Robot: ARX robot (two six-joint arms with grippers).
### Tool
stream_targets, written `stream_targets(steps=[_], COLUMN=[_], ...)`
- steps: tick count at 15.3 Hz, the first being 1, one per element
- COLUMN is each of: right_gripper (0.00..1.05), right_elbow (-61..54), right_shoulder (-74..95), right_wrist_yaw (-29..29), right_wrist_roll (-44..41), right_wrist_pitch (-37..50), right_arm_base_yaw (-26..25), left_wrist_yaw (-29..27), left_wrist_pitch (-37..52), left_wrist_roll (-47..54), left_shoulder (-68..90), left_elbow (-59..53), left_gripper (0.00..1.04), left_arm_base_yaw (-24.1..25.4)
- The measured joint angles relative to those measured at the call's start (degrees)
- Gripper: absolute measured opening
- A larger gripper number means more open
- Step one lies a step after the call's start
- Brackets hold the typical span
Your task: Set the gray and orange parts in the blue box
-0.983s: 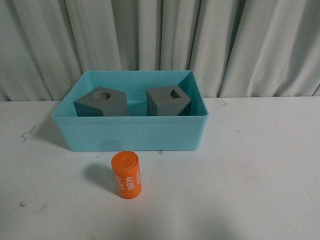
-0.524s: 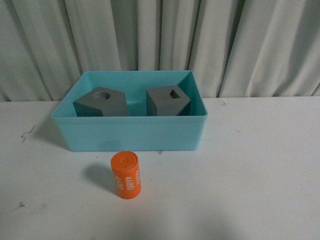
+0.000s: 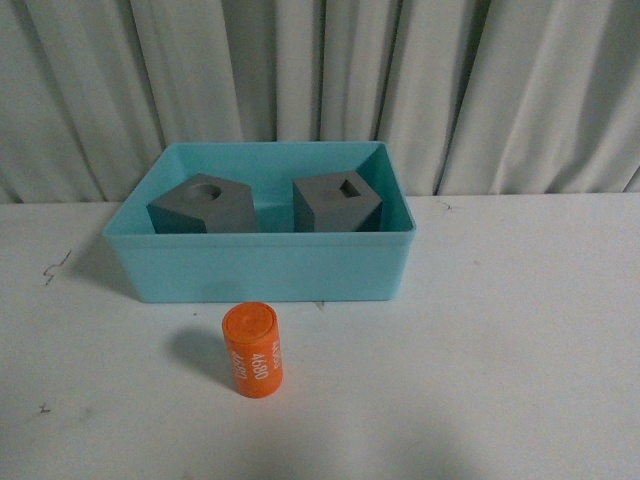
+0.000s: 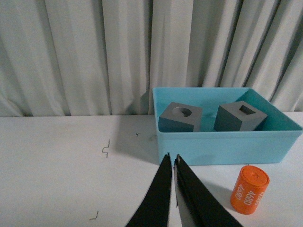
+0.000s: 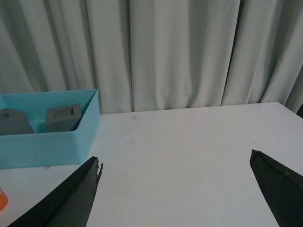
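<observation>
Front view: orange cylinder (image 3: 252, 351) upright, white "4680", outside blue box (image 3: 260, 268); left hand (image 4: 173, 156) clenched empty, right hand (image 5: 175, 158) released.

Pleated pale grey curtain (image 3: 320, 80) spans the whole rear. White bench (image 3: 520, 350), matte and softly lit, carries a few small dark marks (image 3: 55, 266) on its left side.

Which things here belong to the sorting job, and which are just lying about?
Job: matte gray cube with round recess; matte gray cube with rectangular recess; orange cylinder printed 4680; turquoise plastic bin.
Just background: pale pleated curtain; white table.
</observation>
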Motion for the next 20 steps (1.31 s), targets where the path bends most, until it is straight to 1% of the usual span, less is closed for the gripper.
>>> stream_targets(steps=[1, 3, 7, 10, 11, 12, 13, 14, 15, 16, 17, 18, 20], right_gripper=[0.98, 0.98, 0.98, 0.98, 0.98, 0.98, 0.98, 0.98, 0.98, 0.98, 0.98, 0.98, 0.98], right_elbow=[0.0, 0.0, 0.0, 0.0, 1.88, 8.7, 14.19, 20.74, 28.0, 33.99, 38.69, 42.38, 49.27], right_shoulder=[0.0, 0.0, 0.0, 0.0, 1.73, 17.0, 31.21, 43.39, 55.19, 65.59, 74.84, 82.49, 90.03], right_wrist_yaw=[0.0, 0.0, 0.0, 0.0, 2.51, 4.13, -0.31, -7.74, -14.62, -21.75, -28.7, -34.97, -45.2], right_wrist_roll=[0.0, 0.0, 0.0, 0.0, 2.16, 7.26, 7.74, 4.94, 0.37, -5.49, -11.93, -18.29, -30.67], right_wrist_pitch=[0.0, 0.02, 0.0, 0.0, -6.43, -14.34, -6.8, 2.51, 10.19, 12.85, 10.62, 6.75, -4.96], right_arm_base_yaw=[0.0, 0.0, 0.0, 0.0, 0.02, -4.44, -13.9, -19.56, -20.96, -19.21, -16.46, -13.46, -6.8], left_wrist_yaw=[0.0, 0.0, 0.0, 0.0, 0.0, 0.04, -0.02, 0.0, -0.04, 0.0, 0.0, 0.0, 0.0], left_wrist_pitch=[0.0, 0.0, 0.0, 0.0, 0.0, -0.02, 0.04, -0.02, 0.0, 0.02, 0.0, 0.0, 0.0], left_wrist_roll=[0.0, 0.02, 0.02, 0.11, 0.09, 0.11, 0.09, 0.11, 0.09, 0.09, 0.09, 0.09, 0.09], left_shoulder=[0.0, 0.0, 0.0, 0.0, 0.0, 0.0, 0.0, 0.0, 0.0, 0.0, 0.0, 0.0, 0.0], left_elbow=[0.0, 0.0, 0.0, 0.0, 0.0, 0.0, 0.0, 0.0, 0.0, 0.0, 0.0, 0.0, 0.0], left_gripper=[0.17, 0.47, 0.97, 0.98, 0.98, 0.98, 0.98, 0.98, 0.98, 0.98, 0.98, 0.98, 0.98], left_arm_base_yaw=[0.0, 0.0, 0.0, 0.0, 0.0, 0.0, 0.0, 0.0, 0.0, 0.0, 0.0, 0.0, 0.0])
